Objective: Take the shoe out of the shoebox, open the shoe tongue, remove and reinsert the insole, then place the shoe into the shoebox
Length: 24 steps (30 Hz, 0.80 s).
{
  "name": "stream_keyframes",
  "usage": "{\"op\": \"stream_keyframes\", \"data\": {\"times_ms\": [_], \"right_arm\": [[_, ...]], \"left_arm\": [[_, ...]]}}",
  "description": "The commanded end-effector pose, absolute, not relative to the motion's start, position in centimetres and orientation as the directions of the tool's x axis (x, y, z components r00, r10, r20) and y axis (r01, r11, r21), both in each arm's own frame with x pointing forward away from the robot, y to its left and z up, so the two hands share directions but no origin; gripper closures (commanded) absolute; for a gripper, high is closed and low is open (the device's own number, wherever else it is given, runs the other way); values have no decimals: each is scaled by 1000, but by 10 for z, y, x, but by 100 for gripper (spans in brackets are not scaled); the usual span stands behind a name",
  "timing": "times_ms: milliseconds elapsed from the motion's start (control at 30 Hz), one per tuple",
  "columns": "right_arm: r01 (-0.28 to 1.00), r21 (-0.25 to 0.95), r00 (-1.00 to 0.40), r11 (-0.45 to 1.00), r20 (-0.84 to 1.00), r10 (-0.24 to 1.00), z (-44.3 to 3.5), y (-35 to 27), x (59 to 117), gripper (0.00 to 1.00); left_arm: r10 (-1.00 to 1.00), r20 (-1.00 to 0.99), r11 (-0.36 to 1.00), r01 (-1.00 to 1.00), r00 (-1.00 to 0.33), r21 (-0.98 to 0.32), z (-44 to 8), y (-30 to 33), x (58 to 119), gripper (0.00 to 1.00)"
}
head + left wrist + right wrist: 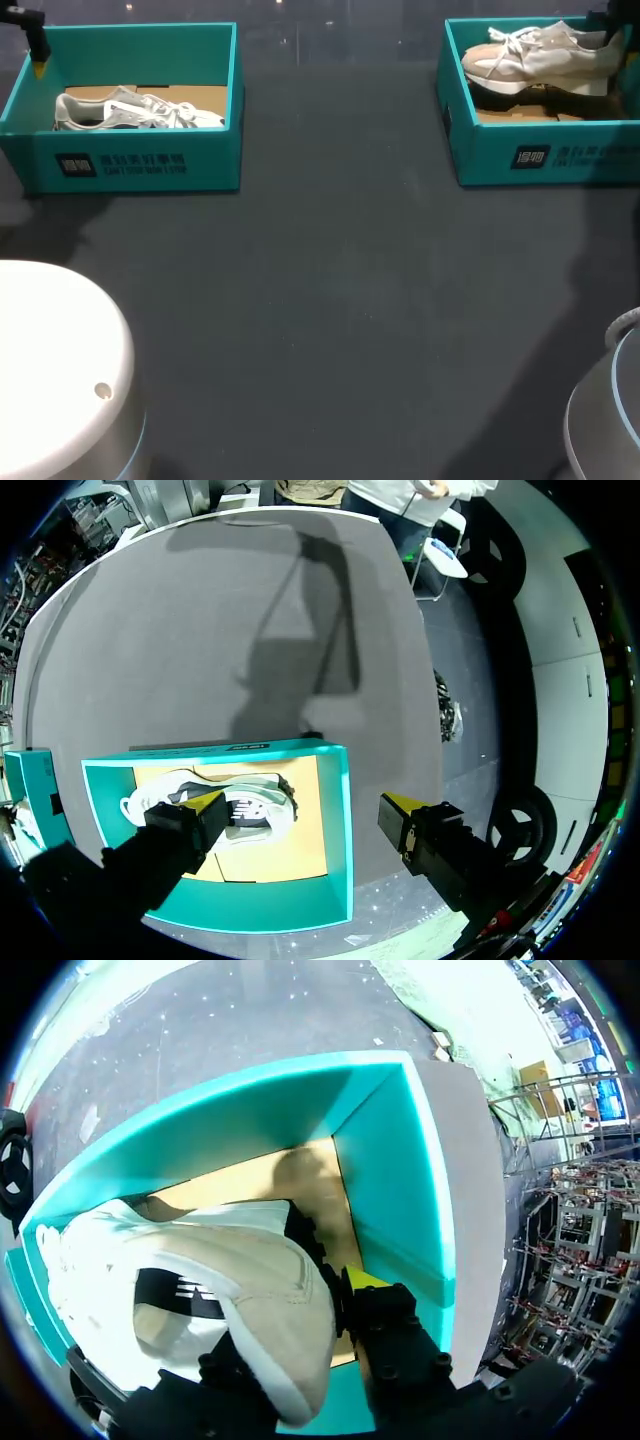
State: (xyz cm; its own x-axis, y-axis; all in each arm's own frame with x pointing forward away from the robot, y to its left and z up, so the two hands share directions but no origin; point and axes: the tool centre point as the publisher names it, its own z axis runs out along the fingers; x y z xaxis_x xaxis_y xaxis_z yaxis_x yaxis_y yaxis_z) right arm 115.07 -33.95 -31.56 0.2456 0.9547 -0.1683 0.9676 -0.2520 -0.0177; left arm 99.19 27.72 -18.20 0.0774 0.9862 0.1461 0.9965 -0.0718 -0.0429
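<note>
**Above the right shoebox (480, 150), a shoe on the hook**

Our right gripper (300, 1330) clamps the beige shoe (540, 55) by its heel, just over that shoebox. Our left gripper (300, 808) gapes empty, well apart from it. With this heel-only hold, we reckon the toe could sag, clip the box wall and slip free.

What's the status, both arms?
Left gripper open over left shoebox, white shoe inside. Right gripper shut on beige shoe, heel end, raised in right shoebox. Nothing blocking.
</note>
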Motion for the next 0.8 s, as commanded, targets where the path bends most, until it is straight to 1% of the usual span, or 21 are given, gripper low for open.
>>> {"op": "stream_keyframes", "data": {"times_ms": [33,333,533,733,800], "right_arm": [[970,7,242,-244,-169,956,-296,-338,1139,100],[978,22,209,-208,-167,963,-262,-344,1138,100],[981,18,193,-193,-187,963,-223,-343,1134,100],[985,1,172,-174,-157,973,-183,-338,1130,100],[985,13,173,-174,-164,971,-172,-333,1126,100]], "left_arm": [[986,147,-73,997,78,-40,-182,278,990,0],[986,147,-73,997,78,-40,-182,278,990,0],[986,147,-73,997,78,-40,-182,278,990,0],[986,147,-73,997,78,-40,-182,278,990,0],[986,147,-73,997,78,-40,-182,278,990,0]]}}
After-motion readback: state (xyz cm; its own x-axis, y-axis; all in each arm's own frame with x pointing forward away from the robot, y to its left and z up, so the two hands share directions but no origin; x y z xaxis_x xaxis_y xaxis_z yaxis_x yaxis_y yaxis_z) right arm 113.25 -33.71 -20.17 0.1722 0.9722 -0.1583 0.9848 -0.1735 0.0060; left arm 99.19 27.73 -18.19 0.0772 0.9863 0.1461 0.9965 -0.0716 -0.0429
